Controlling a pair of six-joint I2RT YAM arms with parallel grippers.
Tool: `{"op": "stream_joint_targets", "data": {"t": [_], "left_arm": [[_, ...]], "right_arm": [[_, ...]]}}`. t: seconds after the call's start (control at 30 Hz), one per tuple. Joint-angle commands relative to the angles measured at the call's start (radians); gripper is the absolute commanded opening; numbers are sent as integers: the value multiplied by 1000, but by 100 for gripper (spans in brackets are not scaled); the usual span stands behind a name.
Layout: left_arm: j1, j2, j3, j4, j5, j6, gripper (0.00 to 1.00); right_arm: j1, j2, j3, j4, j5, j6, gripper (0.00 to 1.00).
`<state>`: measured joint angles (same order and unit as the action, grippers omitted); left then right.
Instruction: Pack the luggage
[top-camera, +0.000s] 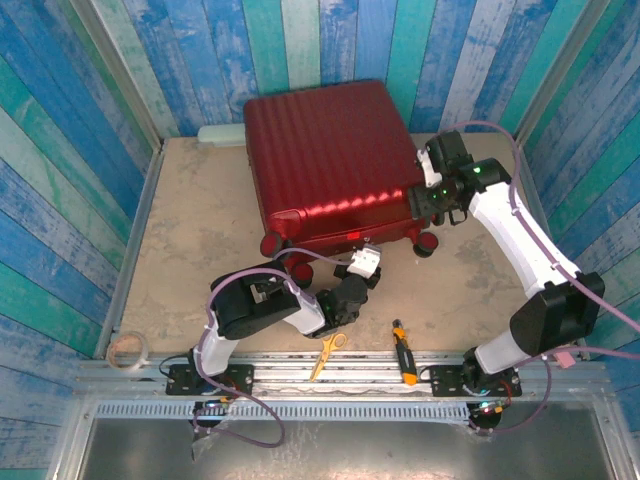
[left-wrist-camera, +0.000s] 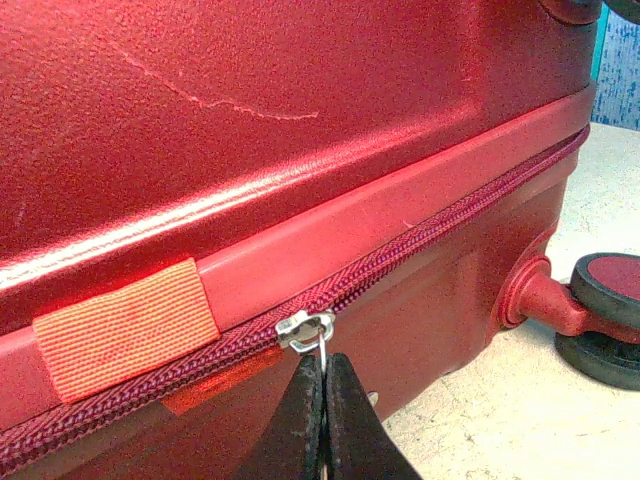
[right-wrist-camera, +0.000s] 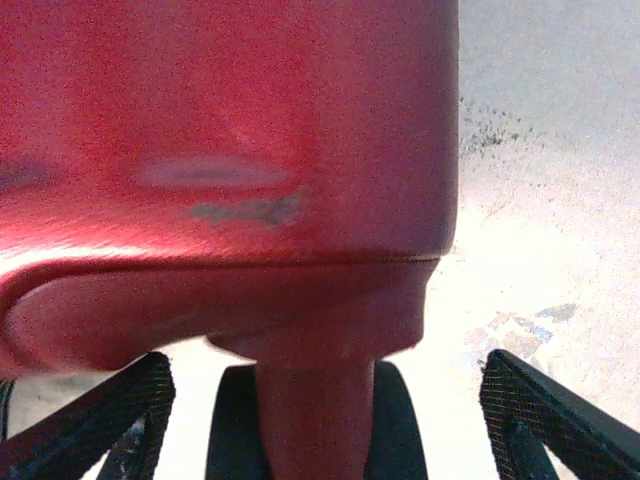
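We seem to be zipping the suitcase shut: left hand clamped on the zipper pull, right hand spread apart at its wheel corner. Next we should drag steadily along the seam.

Zipper pull mostly hidden in left claw; luggage blurred, wheel cropped at bottom.

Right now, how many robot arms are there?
2. Left arm at the near side of the suitcase, left gripper shut on the zipper pull; right arm at its right corner, right gripper open astride a wheel.
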<state>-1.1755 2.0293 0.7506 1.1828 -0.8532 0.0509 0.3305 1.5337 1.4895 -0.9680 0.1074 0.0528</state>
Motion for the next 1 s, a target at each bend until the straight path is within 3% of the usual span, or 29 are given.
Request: {"op": "stream_joint_targets", "data": {"t": [0.0, 0.13, 0.3, 0.4, 0.57, 0.63, 0.97], "left_arm": [[-47, 39, -32, -119, 188, -7, 0], [-33, 13, -58, -94, 215, -50, 0], [-26, -25, -83, -72, 247, -62, 0], [-26, -23, -84, -55, 280, -50, 0], [-26, -12, -86, -27, 302, -29, 0], [-26, -7, -91, -10, 311, -19, 0], [-45, 57, -56, 17, 360, 92, 0]], "right_arm": [[-6, 50, 20, -44, -25, -37, 77], [6, 83, 10, -46, -74, -79, 59], [59, 63, 15, -45, -82, -117, 26], [124, 56, 32, -38, -107, -112, 11], [301, 103, 106, -80, -114, -88, 6], [334, 123, 126, -80, -174, -57, 5], [372, 139, 116, 78, -415, 171, 1]]}}
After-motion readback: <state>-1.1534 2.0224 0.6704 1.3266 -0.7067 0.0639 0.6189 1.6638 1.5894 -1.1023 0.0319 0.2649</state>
